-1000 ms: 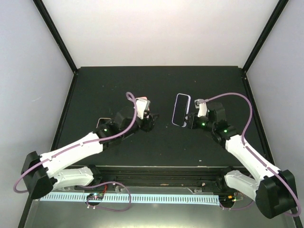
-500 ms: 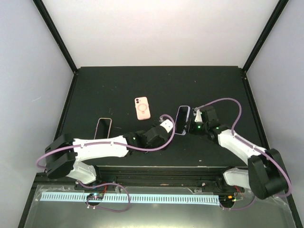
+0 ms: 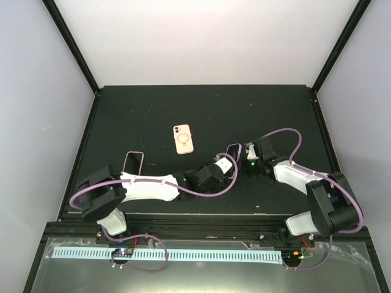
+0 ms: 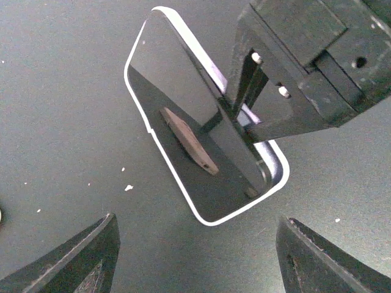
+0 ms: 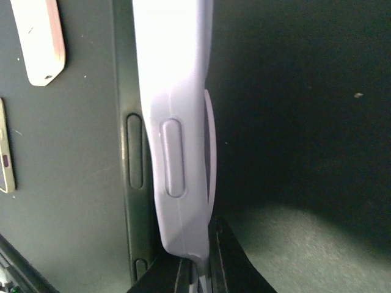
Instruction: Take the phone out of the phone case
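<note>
1. We see the cased phone [image 4: 201,140] tilted up on the table [image 3: 153,110], its edge pinched by the right gripper [image 5: 197,271].
2. Only our left wrist view shows the left gripper [image 4: 198,244] gaping, empty.
3. It has moved nearer the cased phone.

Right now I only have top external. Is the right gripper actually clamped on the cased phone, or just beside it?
Observer: Clamped. Left wrist shows the right gripper pinching one long edge of the phone, with a finger on the screen side.
Operator: Left gripper?
Observer: The left gripper is open, its fingers apart on either side of the phone's near end, touching nothing.
Operator: Phone out of the case?
Observer: No. The lavender phone case still wraps part of it; its rim shows around the screen wherever the gripper doesn't hide it.
</note>
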You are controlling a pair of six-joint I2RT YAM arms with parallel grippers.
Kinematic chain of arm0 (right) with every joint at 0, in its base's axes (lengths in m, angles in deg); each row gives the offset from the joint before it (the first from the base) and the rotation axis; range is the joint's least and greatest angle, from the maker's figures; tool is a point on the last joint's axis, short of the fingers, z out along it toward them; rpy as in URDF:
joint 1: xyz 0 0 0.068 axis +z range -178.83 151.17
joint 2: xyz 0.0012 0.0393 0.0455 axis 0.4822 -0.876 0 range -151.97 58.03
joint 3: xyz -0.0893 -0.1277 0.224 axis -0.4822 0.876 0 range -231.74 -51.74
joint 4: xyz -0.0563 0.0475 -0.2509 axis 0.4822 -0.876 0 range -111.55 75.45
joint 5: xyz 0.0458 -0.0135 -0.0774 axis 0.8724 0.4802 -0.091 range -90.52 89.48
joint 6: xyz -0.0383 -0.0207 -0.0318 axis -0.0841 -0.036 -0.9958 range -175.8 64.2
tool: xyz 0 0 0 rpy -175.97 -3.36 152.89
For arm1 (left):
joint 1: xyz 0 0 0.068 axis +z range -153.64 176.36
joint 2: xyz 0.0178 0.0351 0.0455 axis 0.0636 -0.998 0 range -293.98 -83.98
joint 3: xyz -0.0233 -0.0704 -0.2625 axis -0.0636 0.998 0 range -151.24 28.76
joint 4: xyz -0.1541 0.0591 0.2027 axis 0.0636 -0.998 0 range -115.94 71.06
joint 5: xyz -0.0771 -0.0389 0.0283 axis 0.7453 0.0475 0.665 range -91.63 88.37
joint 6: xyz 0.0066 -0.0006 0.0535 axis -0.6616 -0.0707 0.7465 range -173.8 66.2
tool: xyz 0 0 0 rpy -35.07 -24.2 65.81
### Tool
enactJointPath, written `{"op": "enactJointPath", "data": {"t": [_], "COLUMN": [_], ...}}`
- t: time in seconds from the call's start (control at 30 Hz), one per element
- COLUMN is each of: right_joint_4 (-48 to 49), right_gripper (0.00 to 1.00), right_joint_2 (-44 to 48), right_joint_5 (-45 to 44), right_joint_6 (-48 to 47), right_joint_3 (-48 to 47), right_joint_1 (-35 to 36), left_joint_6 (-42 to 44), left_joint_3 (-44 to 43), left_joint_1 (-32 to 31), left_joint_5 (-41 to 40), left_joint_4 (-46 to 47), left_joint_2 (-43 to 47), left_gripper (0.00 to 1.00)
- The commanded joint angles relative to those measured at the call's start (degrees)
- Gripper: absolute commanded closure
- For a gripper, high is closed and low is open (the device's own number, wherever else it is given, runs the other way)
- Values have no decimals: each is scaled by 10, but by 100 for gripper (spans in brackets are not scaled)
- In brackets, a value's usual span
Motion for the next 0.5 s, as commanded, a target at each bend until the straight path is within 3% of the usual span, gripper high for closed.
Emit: {"op": "enactJointPath", "data": {"t": [0.0, 0.17, 0.47], "right_joint_4": [23, 24, 33], "right_gripper": [99, 99, 99], "right_joint_2": [-42, -72, -52], "right_joint_5": [48, 58, 83], "right_joint_6": [8, 8, 16], "right_joint_3": [-38, -44, -44], "right_joint_1": [2, 1, 1], "left_joint_6": [4, -7, 25], "left_joint_3": [20, 39, 12], "left_joint_1": [7, 14, 24], "left_joint_5": [21, 17, 32], "left_joint_4": [94, 123, 78], "left_joint_2": [-20, -15, -17], "left_gripper": [28, 32, 31]}}
